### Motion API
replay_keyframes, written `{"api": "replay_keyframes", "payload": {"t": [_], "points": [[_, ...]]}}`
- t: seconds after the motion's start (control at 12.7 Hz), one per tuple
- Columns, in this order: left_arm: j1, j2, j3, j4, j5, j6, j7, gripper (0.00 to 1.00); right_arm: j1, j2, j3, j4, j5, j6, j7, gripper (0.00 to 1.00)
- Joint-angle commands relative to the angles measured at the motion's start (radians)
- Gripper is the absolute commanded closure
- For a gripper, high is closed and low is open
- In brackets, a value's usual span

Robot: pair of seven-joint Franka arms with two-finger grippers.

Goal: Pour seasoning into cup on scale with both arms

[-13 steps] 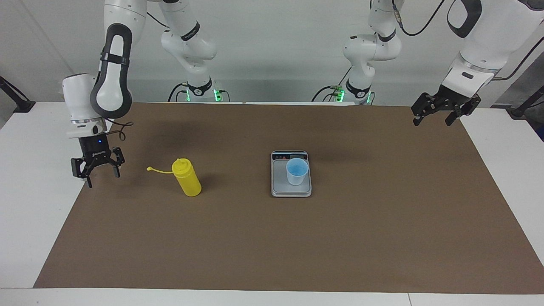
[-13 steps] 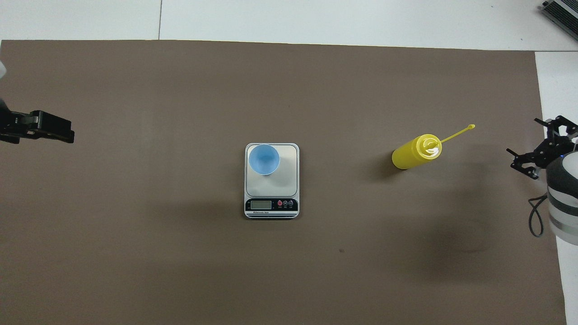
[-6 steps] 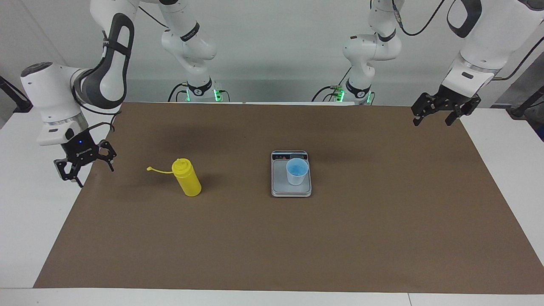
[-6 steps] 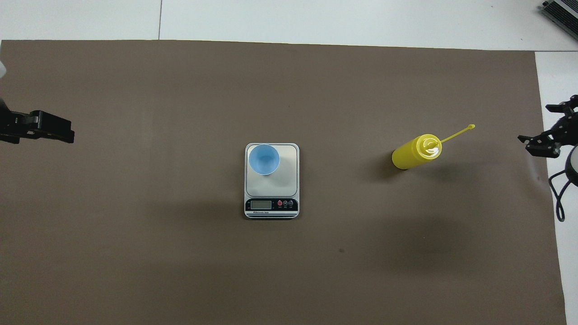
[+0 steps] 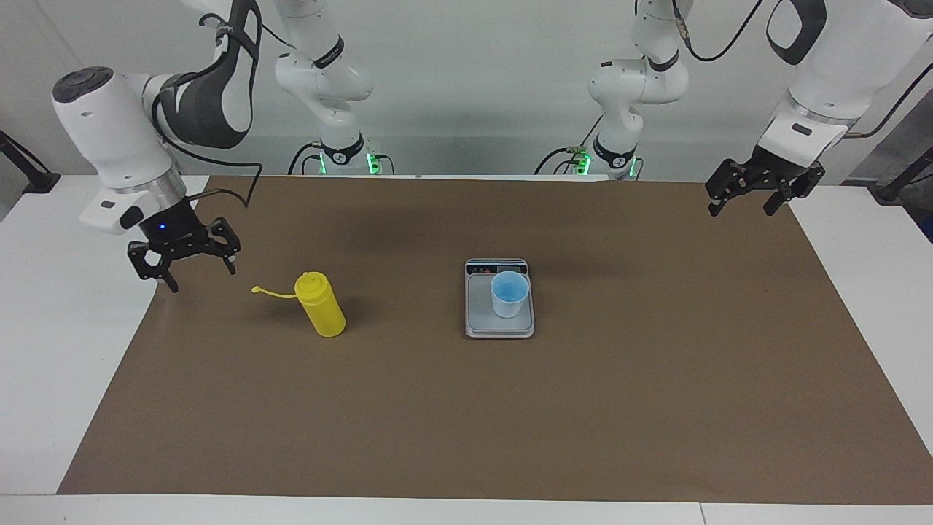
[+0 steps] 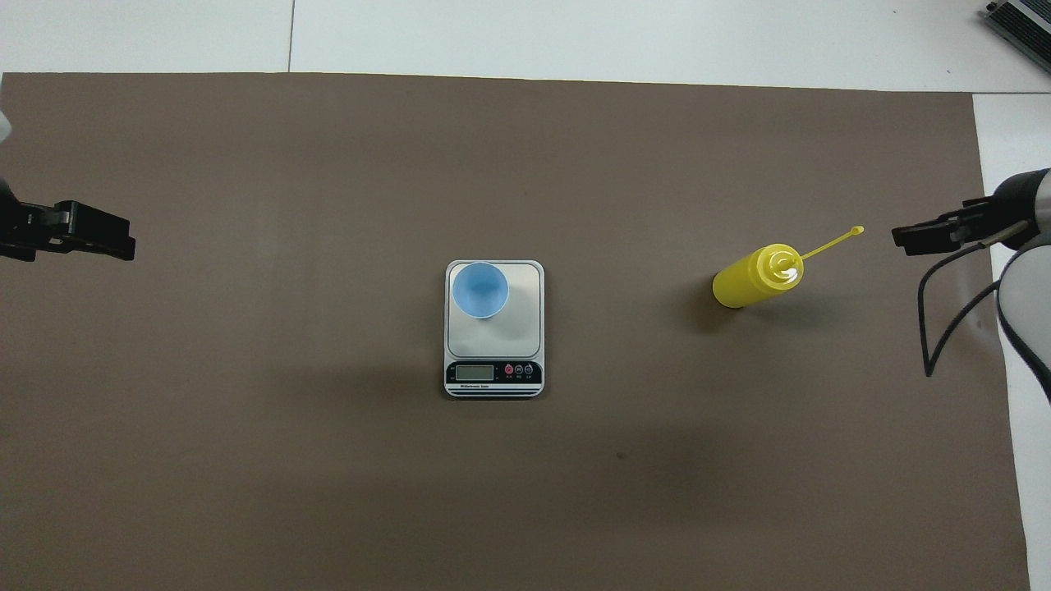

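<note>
The yellow seasoning bottle [image 5: 321, 306] [image 6: 751, 279] stands upright on the brown mat toward the right arm's end of the table, its cap strap [image 5: 272, 292] [image 6: 831, 243] sticking out sideways. The light-blue cup [image 5: 509, 294] [image 6: 480, 289] stands on the silver-grey scale [image 5: 481, 322] [image 6: 519, 328] at the mat's middle. My right gripper [image 5: 200, 273] [image 6: 913, 238] hangs open and empty over the mat's edge, beside the strap's tip and apart from it. My left gripper [image 5: 740, 210] [image 6: 121, 242] waits open and empty over the mat's edge at the left arm's end.
A brown mat [image 5: 510, 423] [image 6: 328, 460] covers most of the white table [image 5: 44, 364], with bare white strips at both ends. The scale's display strip [image 6: 493, 373] faces the robots. A dark cable [image 6: 944, 320] dangles from the right arm's wrist.
The right arm swung out past the mat's edge, then back; its gripper now hangs higher and closer to the bottle's strap, turned toward it. The left arm, bottle, cup and scale have not moved.
</note>
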Motion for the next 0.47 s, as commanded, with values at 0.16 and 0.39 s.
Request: {"api": "replay_keyframes", "payload": {"t": [0.16, 0.39], "points": [[0.001, -0.024, 0.002, -0.023, -0.008, -0.008, -0.006, 0.00, 0.113, -0.058, 0.010, 0.029, -0.093, -0.145, 0.462, 0.00], [0.001, -0.023, 0.002, -0.023, -0.008, -0.008, -0.006, 0.00, 0.116, -0.105, 0.016, 0.027, -0.090, -0.257, 0.569, 0.00]]}}
